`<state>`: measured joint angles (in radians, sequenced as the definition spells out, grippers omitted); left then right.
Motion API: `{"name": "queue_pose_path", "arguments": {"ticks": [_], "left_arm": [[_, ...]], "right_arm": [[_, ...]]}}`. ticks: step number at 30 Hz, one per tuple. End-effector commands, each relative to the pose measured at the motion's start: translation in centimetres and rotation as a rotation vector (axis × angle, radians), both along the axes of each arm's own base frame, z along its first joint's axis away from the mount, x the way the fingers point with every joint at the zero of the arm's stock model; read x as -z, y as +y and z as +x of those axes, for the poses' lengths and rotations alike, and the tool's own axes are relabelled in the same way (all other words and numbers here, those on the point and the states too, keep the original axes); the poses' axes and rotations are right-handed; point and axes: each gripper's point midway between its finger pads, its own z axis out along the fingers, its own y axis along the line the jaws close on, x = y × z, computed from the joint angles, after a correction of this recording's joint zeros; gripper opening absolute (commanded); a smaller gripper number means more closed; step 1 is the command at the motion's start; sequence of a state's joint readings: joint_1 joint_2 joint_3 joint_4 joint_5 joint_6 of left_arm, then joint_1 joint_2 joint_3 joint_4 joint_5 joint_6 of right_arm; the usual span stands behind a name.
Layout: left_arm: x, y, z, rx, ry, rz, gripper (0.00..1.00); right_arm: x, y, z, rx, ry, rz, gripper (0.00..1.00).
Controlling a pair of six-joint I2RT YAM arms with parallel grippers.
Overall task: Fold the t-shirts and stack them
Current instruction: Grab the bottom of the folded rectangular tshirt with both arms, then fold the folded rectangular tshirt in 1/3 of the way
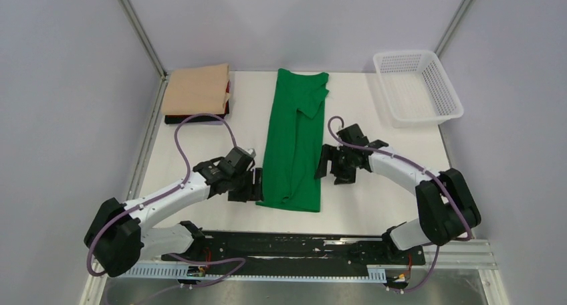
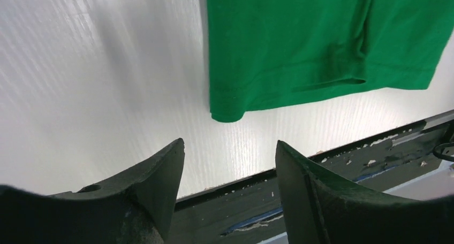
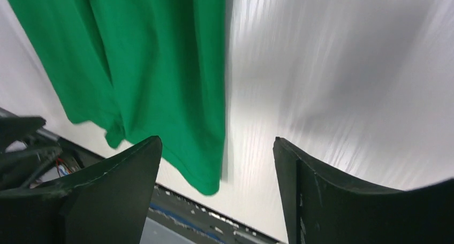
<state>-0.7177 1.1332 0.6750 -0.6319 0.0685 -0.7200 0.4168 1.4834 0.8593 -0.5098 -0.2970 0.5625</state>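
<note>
A bright green t-shirt (image 1: pixel 294 138) lies flat in the middle of the table, folded lengthwise into a long strip, collar end far and hem near. My left gripper (image 1: pixel 257 184) hovers open beside the near-left corner of the hem, empty. In the left wrist view the green t-shirt (image 2: pixel 321 40) lies beyond my left gripper (image 2: pixel 230 147). My right gripper (image 1: pixel 325 163) stands open against the strip's right edge. In the right wrist view the green t-shirt (image 3: pixel 150 56) hangs into the gap of my right gripper (image 3: pixel 217 141), ungripped. A folded tan t-shirt (image 1: pixel 197 89) rests on a black t-shirt (image 1: pixel 175 120) at the back left.
A white mesh basket (image 1: pixel 442 84) stands at the back right corner. A black mounting rail (image 1: pixel 314 241) runs along the near table edge between the arm bases. Grey walls close in the table on the left, back and right.
</note>
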Motion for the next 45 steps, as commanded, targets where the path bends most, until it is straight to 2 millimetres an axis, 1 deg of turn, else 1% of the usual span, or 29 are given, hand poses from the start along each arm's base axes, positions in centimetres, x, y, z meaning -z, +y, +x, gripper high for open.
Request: {"name": "queue_pose_path", "arguments": {"ticks": [1, 2, 5, 7, 9, 11, 14, 15, 16, 19, 20, 21, 22, 23, 25, 26, 27, 30, 32, 33, 34, 35, 36, 38, 41, 43, 45], "left_arm": [[0.6, -2.1, 0.2, 0.007, 0.036, -0.081, 0.68], [1.1, -2.2, 0.2, 0.007, 0.049, -0.074, 0.65], [2.1, -2.2, 0.3, 0.006, 0.060, -0.061, 0.62], [2.8, -2.0, 0.3, 0.005, 0.067, -0.043, 0.58], [3.4, -1.9, 0.3, 0.006, 0.077, -0.023, 0.55], [3.9, -1.8, 0.3, 0.010, 0.085, -0.010, 0.53], [4.7, -1.6, 0.2, 0.009, 0.105, 0.009, 0.46], [4.9, -1.5, 0.1, 0.008, 0.108, 0.012, 0.44], [5.3, -1.5, 0.0, 0.009, 0.118, 0.018, 0.40], [5.6, -1.7, 0.0, 0.021, 0.128, 0.018, 0.34], [5.8, -1.6, 0.0, 0.022, 0.131, 0.025, 0.29], [5.9, -1.6, 0.0, 0.023, 0.132, 0.031, 0.23], [6.0, -1.5, 0.1, 0.020, 0.129, 0.038, 0.19], [6.2, -1.4, 0.1, 0.020, 0.129, 0.044, 0.08], [6.3, -1.3, 0.1, 0.022, 0.132, 0.057, 0.00], [6.3, -1.2, 0.0, 0.022, 0.138, 0.061, 0.00], [6.3, -1.1, -0.1, 0.022, 0.138, 0.059, 0.00], [6.0, -1.1, -0.8, 0.030, 0.135, 0.025, 0.00], [6.2, -0.7, -2.0, 0.039, 0.147, -0.005, 0.00], [5.7, -1.0, -2.2, 0.049, 0.131, -0.038, 0.00], [5.9, -1.1, -3.0, 0.061, 0.147, -0.073, 0.00], [5.3, -1.6, -3.2, 0.074, 0.135, -0.116, 0.00], [5.3, -1.7, -3.7, 0.083, 0.140, -0.142, 0.00], [4.5, -2.0, -3.9, 0.099, 0.124, -0.180, 0.00], [2.8, -2.7, -3.7, 0.121, 0.076, -0.241, 0.00], [1.6, -3.2, -3.3, 0.125, 0.044, -0.279, 0.00], [0.3, -3.8, -2.2, 0.114, -0.015, -0.309, 0.00]], "right_arm": [[0.5, 0.2, -5.0, 0.015, 0.083, -0.014, 0.75], [0.7, 0.3, -5.9, 0.011, 0.104, -0.006, 0.72], [0.9, 1.1, -7.9, -0.029, 0.136, 0.024, 0.67], [1.1, 1.6, -9.1, -0.053, 0.157, 0.051, 0.65], [1.6, 1.5, -9.7, -0.043, 0.181, 0.058, 0.61], [1.7, 1.8, -10.1, -0.039, 0.192, 0.088, 0.58], [1.8, 2.6, -10.7, -0.061, 0.208, 0.143, 0.53], [2.1, 2.7, -10.7, -0.062, 0.208, 0.147, 0.51], [2.6, 2.7, -10.6, -0.055, 0.212, 0.140, 0.50], [3.8, 2.9, -10.3, -0.043, 0.227, 0.128, 0.44], [4.1, 3.1, -10.4, -0.047, 0.232, 0.131, 0.43], [4.3, 3.2, -10.6, -0.054, 0.239, 0.131, 0.37], [4.7, 3.2, -10.8, -0.054, 0.250, 0.120, 0.31], [5.0, 3.1, -11.0, -0.053, 0.259, 0.109, 0.24], [5.5, 2.7, -11.4, -0.048, 0.280, 0.089, 0.09], [5.6, 2.5, -11.7, -0.046, 0.284, 0.083, 0.03], [5.6, 2.3, -11.9, -0.047, 0.288, 0.079, 0.00], [5.2, 2.1, -12.7, -0.068, 0.282, 0.093, 0.00], [4.7, 2.3, -13.6, -0.116, 0.293, 0.127, 0.00], [4.5, 2.2, -14.0, -0.135, 0.296, 0.137, 0.00], [4.5, 2.2, -14.5, -0.150, 0.301, 0.144, 0.00], [4.4, 2.1, -14.8, -0.158, 0.308, 0.153, 0.00], [4.3, 2.1, -15.1, -0.165, 0.310, 0.162, 0.00], [3.8, 2.3, -15.5, -0.180, 0.313, 0.186, 0.00], [2.4, 3.0, -15.1, -0.198, 0.271, 0.230, 0.00], [1.0, 3.6, -14.2, -0.206, 0.213, 0.256, 0.00], [-0.5, 4.1, -13.0, -0.210, 0.150, 0.273, 0.00]]}}
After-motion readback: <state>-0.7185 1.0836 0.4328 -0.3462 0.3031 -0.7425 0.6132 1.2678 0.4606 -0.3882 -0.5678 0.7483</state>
